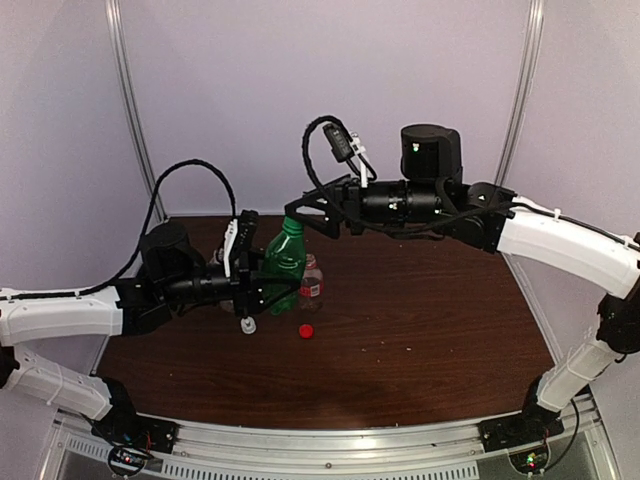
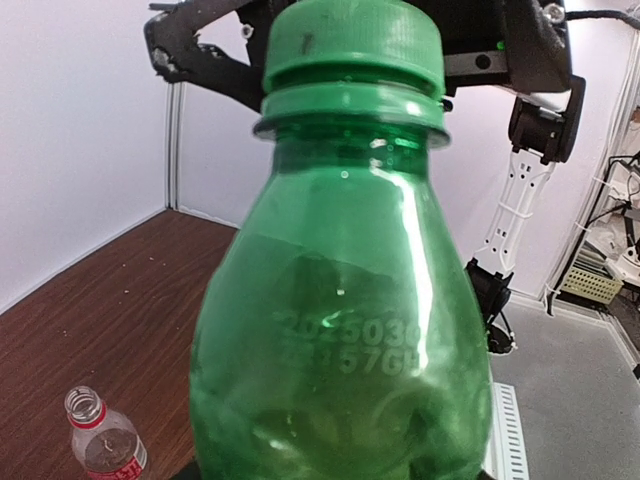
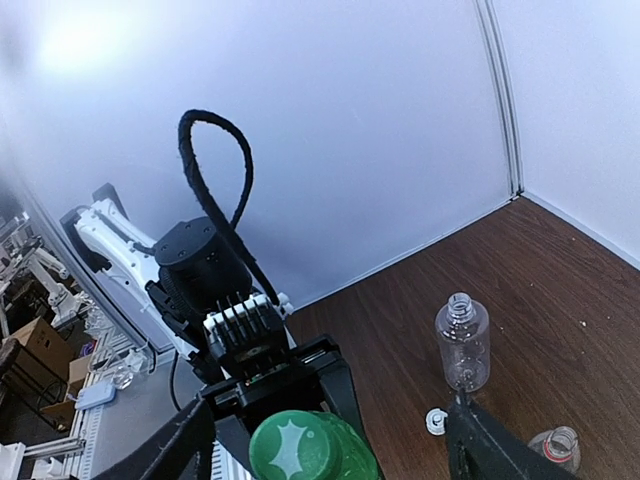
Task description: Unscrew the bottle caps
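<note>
The left hand (image 1: 252, 280) clamps a translucent green plastic bottle (image 2: 340, 330), its ribbed green cap (image 2: 350, 45) on. The right hand (image 1: 295, 215), fingers apart, flanks that cap. A clear bottle (image 3: 462, 345) stands uncapped, empty.

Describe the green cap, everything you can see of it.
Green cap: round plastic screw cap, ribbed sides, pale star-shaped mark on top. It sits on the neck of the green bottle, just above the collar ring. The right gripper brackets it, jaws open, fingers apart from it on both sides.
</note>
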Tool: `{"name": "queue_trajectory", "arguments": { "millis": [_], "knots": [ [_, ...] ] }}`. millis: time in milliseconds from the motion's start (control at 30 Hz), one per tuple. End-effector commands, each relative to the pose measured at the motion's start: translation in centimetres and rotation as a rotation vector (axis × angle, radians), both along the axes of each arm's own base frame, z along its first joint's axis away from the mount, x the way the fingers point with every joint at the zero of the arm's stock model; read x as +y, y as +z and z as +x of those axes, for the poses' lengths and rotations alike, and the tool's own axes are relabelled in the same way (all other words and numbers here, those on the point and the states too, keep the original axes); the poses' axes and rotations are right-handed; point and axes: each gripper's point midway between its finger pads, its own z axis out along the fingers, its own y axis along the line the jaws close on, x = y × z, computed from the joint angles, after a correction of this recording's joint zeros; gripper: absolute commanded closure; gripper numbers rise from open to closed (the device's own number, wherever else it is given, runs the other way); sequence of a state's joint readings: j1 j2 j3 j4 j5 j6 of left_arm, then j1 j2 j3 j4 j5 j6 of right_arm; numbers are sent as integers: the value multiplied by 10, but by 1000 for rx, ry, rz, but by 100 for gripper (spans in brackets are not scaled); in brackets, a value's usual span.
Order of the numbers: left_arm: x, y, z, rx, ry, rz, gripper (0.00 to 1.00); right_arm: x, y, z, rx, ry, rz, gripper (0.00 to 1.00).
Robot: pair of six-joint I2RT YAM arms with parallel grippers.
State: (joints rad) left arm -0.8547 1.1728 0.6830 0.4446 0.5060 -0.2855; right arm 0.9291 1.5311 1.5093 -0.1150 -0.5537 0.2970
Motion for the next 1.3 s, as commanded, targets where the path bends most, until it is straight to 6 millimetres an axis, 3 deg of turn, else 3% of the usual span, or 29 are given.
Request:
{"name": "queue_trajectory", "arguments": {
  "millis": [0,300,600,800,967,1100,1267],
  "knots": [
    [-3,21,5,-54,21,-39,75,8,6,9,29,-80,15,21],
    [-1,21,5,-56,27,-38,75,17,-5,4,41,-49,-2,38],
    [0,22,6,-59,39,-39,75,20,-3,-7,32,21,26,80],
    [0,22,3,-64,24,-40,75,19,-4,-14,-58,98,13,100],
    [-1,25,-12,-78,-58,-55,75,14,-12,-41,-228,389,-17,100],
    [0,26,-29,-91,-148,-68,76,8,-24,-60,-324,638,-21,88],
    [2,27,-33,-95,-161,-69,76,8,-35,-46,-300,669,-82,79]
  ]
}}
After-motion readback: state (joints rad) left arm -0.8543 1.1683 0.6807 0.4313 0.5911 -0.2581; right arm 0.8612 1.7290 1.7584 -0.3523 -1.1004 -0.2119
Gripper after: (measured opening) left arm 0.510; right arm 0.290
